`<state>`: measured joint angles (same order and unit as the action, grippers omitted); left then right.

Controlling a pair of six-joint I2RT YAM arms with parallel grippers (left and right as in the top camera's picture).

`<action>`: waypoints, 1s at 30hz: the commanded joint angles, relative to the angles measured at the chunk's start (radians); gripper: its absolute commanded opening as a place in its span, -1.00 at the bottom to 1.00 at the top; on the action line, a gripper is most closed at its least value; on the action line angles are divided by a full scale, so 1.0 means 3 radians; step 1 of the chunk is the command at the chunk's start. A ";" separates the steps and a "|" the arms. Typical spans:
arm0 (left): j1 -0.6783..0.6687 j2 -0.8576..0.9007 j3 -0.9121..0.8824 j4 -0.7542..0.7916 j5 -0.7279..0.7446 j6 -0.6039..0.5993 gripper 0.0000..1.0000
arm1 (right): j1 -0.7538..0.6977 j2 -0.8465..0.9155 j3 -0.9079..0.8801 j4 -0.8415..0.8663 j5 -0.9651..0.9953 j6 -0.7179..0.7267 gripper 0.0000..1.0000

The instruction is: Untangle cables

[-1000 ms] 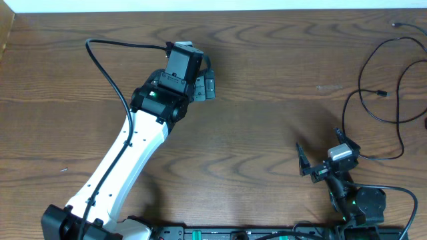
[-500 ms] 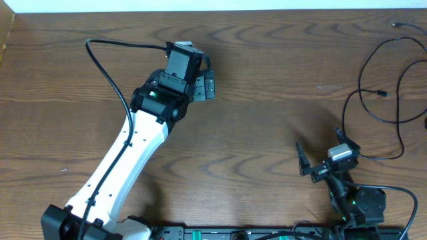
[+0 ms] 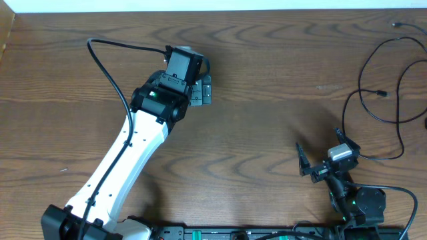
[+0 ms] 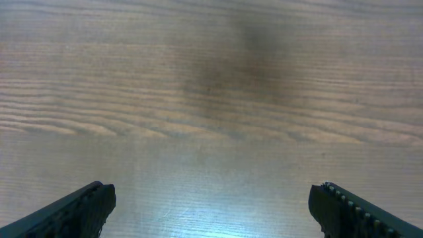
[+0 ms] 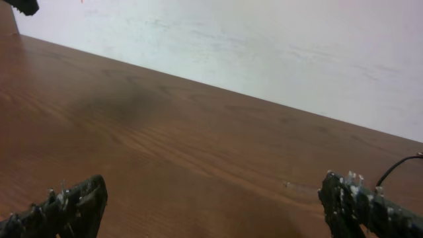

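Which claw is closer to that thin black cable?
Right. The right gripper sits beside the loops of the black cable; the left gripper is far off across the table.

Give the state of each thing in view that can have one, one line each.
left gripper: open, empty, over bare wood.
right gripper: open, empty, well above the table.
black cable: lying in loose loops at the far right of the table, held by neither gripper, running off the picture's edge.
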<state>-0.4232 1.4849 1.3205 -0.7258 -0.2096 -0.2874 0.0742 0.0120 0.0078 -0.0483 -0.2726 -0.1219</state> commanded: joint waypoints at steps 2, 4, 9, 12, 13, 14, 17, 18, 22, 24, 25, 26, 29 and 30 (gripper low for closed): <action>0.0005 -0.0083 0.0015 -0.0089 -0.0057 0.0055 1.00 | 0.0023 -0.0020 -0.0008 -0.0015 -0.0006 -0.0022 0.99; 0.0005 -0.0169 -0.0013 -0.0084 -0.0072 0.0081 1.00 | 0.0023 -0.0020 -0.0008 -0.0015 -0.0006 -0.0022 0.98; 0.0042 -0.0502 -0.0276 0.0109 -0.0130 0.0081 1.00 | 0.0023 -0.0020 -0.0008 -0.0015 -0.0006 -0.0022 0.98; 0.0103 -0.0739 -0.0520 0.0346 -0.0125 0.0079 1.00 | 0.0023 -0.0020 -0.0008 -0.0015 -0.0006 -0.0022 0.98; 0.0130 -0.0835 -0.0631 0.0450 -0.0114 0.0079 1.00 | 0.0023 -0.0020 -0.0008 -0.0015 -0.0006 -0.0022 0.98; 0.0158 -0.0918 -0.0731 0.0543 -0.0107 0.0078 1.00 | 0.0023 -0.0020 -0.0008 -0.0015 -0.0006 -0.0022 0.99; 0.0324 -0.1277 -0.1203 0.1059 0.0074 0.0076 1.00 | 0.0023 -0.0020 -0.0008 -0.0015 -0.0006 -0.0022 0.98; 0.0376 -0.1368 -0.1328 0.1195 0.0142 0.0078 1.00 | 0.0023 -0.0020 -0.0008 -0.0015 -0.0006 -0.0022 0.98; 0.0662 -0.1914 -0.2013 0.1846 0.0398 0.0065 1.00 | 0.0023 -0.0020 -0.0008 -0.0015 -0.0006 -0.0022 0.98; 0.0779 -0.2191 -0.2305 0.2092 0.0467 0.0066 1.00 | 0.0023 -0.0020 -0.0008 -0.0015 -0.0006 -0.0022 0.99; 0.0839 -0.2340 -0.2444 0.2200 0.0502 0.0066 1.00 | 0.0023 -0.0020 -0.0008 -0.0015 -0.0006 -0.0022 0.99; 0.0903 -0.2494 -0.2578 0.2281 0.0534 0.0066 1.00 | 0.0023 -0.0020 -0.0008 -0.0015 -0.0006 -0.0022 0.99; 0.1122 -0.2956 -0.2940 0.2440 0.0618 0.0064 1.00 | 0.0023 -0.0020 -0.0008 -0.0015 -0.0006 -0.0022 0.99; 0.1221 -0.3159 -0.3081 0.2453 0.0641 0.0065 1.00 | 0.0023 -0.0020 -0.0008 -0.0015 -0.0006 -0.0022 0.99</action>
<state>-0.1230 0.6670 0.4885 -0.0090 -0.0677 -0.2806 0.0742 0.0120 0.0078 -0.0483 -0.2729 -0.1219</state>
